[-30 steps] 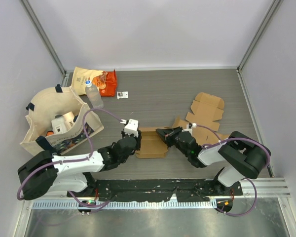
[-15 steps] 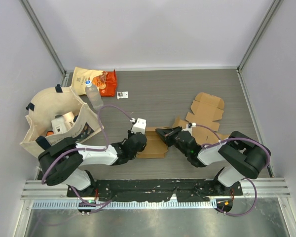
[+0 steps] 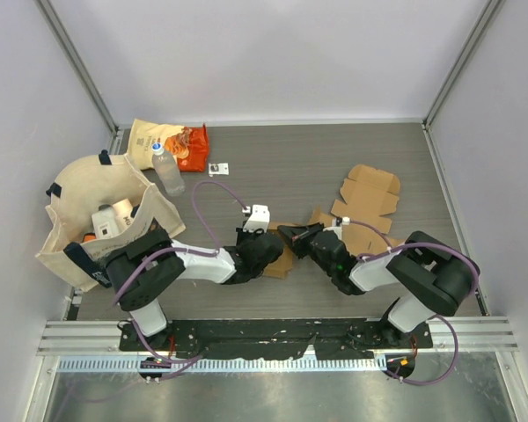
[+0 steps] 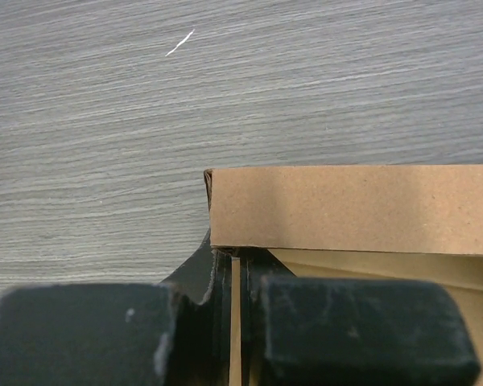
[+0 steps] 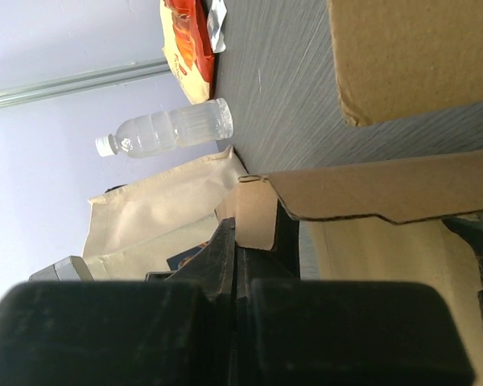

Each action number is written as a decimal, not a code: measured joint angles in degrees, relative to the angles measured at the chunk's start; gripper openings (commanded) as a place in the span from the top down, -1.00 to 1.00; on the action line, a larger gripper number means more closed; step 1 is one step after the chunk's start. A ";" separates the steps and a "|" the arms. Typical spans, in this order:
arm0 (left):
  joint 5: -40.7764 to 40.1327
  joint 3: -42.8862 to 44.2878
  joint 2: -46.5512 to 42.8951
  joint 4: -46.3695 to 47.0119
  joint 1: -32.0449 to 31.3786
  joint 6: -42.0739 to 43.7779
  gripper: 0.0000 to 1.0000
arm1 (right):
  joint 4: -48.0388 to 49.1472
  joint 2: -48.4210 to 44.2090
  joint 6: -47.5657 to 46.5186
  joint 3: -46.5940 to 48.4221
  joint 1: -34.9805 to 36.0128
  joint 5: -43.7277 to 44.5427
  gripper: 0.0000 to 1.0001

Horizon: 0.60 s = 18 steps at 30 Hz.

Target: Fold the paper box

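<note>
Paper box [image 3: 286, 262] lies on the table [image 3: 290, 167] toward 6 o'clock of the surface, just ahead of the arm bases. It is part-formed and pinched between the two arms.

Left fingers [image 4: 346, 334] come in from its 9 o'clock side and are clenched on a thin upright wall, seen edge-on between them. A folded panel sits just beyond them at 12 o'clock.

Right fingers [image 5: 350, 334] come in from 3 o'clock and are clenched on a small tab [image 5: 254, 219] at a flap corner.

A second, flat blank [image 3: 370, 195] rests apart at 2 o'clock of the box.

Handling, our judgement: the card is thin and very light, stiff across a panel but weak at the creases. It probably slides easily on the table and springs open if let go. We judge it best held at wall edges close to a crease, one side anchored while the other folds. Hard squeezing risks a dent or a torn tab.
</note>
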 measured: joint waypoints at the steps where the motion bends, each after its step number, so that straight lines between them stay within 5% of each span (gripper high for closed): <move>1: -0.76 0.76 0.79 -0.94 -0.15 -1.09 1.00 | 0.13 0.50 0.00 0.31 0.00 0.22 0.98; 3: -1.46 1.38 1.22 -2.21 -0.22 -2.89 1.00 | 0.98 1.55 0.02 0.63 0.02 0.42 0.99; 7: 0.13 0.52 -0.20 -2.71 -0.07 -3.93 0.21 | 1.81 2.23 -0.04 0.92 0.04 0.22 0.98; 10: 5.57 -3.87 -5.25 -1.97 -0.09 -2.60 -0.10 | 2.05 2.25 -0.35 1.07 0.44 -0.72 0.99; 18: 21.33 -13.53 -29.81 -5.62 2.67 -4.13 -0.33 | 3.13 3.02 -1.46 1.07 0.79 -1.79 0.99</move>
